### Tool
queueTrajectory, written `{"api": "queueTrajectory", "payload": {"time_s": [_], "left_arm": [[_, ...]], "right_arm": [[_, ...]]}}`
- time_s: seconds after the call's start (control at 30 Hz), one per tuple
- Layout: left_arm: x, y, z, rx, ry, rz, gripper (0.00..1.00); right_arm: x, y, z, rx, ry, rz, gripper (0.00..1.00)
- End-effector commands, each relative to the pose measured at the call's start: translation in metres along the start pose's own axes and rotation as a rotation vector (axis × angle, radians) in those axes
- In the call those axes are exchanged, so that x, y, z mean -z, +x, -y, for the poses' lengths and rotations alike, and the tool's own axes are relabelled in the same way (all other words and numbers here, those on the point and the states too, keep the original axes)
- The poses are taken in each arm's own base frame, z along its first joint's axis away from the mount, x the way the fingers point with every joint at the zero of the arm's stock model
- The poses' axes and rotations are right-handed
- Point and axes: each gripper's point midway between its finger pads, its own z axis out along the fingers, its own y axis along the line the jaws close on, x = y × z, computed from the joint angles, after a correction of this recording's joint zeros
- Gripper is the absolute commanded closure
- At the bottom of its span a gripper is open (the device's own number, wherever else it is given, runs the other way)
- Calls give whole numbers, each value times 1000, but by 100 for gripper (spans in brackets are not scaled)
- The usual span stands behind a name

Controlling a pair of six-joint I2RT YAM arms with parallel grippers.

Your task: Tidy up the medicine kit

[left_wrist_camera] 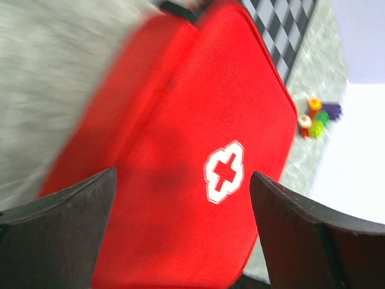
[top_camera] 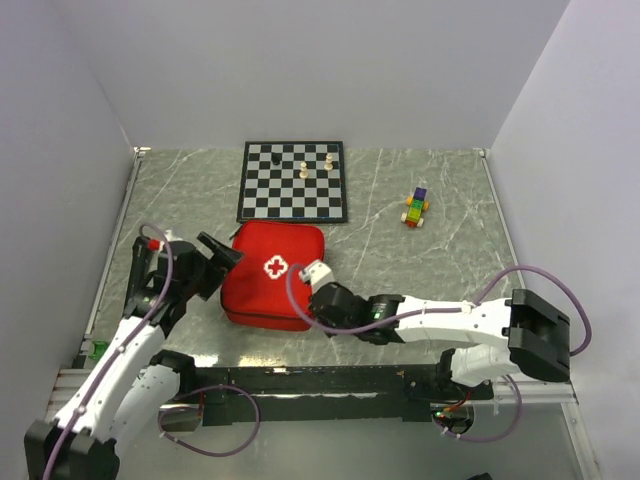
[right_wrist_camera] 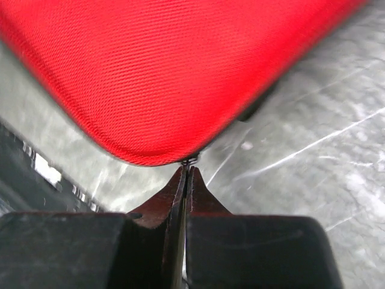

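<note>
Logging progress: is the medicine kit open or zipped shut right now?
Shut: the medicine kit lies flat, red cover with cross up, no black lining showing. Whether the zipper is fully closed: cannot tell.

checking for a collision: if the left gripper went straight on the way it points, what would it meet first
The medicine kit: the left gripper, jaws open, points at its red top near the white cross. How far off is unclear.
</note>
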Motion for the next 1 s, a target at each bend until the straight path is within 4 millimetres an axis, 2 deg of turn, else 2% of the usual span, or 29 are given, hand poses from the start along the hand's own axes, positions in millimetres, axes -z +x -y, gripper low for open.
{"api": "queueTrajectory", "payload": {"time_s": [0.0, 0.2, 0.23, 0.3, 0.4, 0.57, 0.67, 0.87, 0.97], "left_arm": [[41, -28, -18, -38, -152, 119, 4], [82, -44, -21, 32, -238, 193, 4], [85, -43, -22, 45, -242, 189, 4], [85, -36, -18, 61, -215, 156, 4], [72, -11, -23, 86, -175, 57, 4], [38, 39, -46, 122, -150, -135, 4], [25, 59, -56, 117, -145, -222, 4], [7, 65, -67, 78, -169, -249, 1], [3, 63, -76, 83, -215, -232, 9]], "right_arm": [[12, -20, -31, 155, -22, 17, 100], [3, -61, -106, 302, -180, 46, 100], [1, -69, -120, 320, -211, 50, 100], [-5, -78, -135, 331, -235, 46, 100], [-14, -80, -132, 316, -208, 33, 100], [-22, -46, -113, 289, -170, -13, 100], [-30, -27, -103, 270, -157, -43, 100], [-37, -9, -94, 257, -138, -66, 100], [-37, -8, -80, 245, -104, -65, 100]]}}
